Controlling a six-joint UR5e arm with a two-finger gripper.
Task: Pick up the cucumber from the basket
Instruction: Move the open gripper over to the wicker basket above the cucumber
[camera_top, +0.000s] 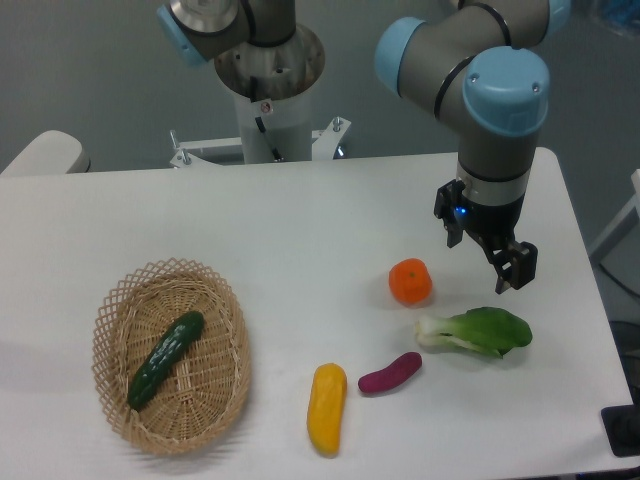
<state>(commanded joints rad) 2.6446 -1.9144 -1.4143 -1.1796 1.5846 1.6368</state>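
In the fixed camera's view, a white, smooth tabletop (300, 220) carries everything. At about eight o'clock on it sits the oval, shallow, light tan woven wicker basket (218, 400) with its open lattice rim. Inside, the slim, dark green, glossy cucumber (165, 359) lies on the woven floor, slanted so that one end points to about one o'clock and the other to seven o'clock. Nothing touches it.

The grey robot arm with pale blue joint caps (495, 110) comes down at about two o'clock, well apart from the basket. Its black two-finger pincer (487, 262) hangs above the tabletop with its fingers apart and nothing between them; one finger (519, 268) shows plainly, the other is partly hidden by the wrist.

Just to the nine o'clock side of the pincer sits a round orange fruit (411, 281). Below the pincer, toward five o'clock, lies a leafy green bok choy with a white stem (478, 331), stem end facing nine o'clock. Near it, at its eight o'clock, rests a small purple eggplant-like piece (390, 374), and just beside that, further toward six o'clock on the tabletop, a yellow elongated vegetable (327, 408) lies nearly upright in the picture.

At twelve o'clock stand small white metal feet, behind the table.
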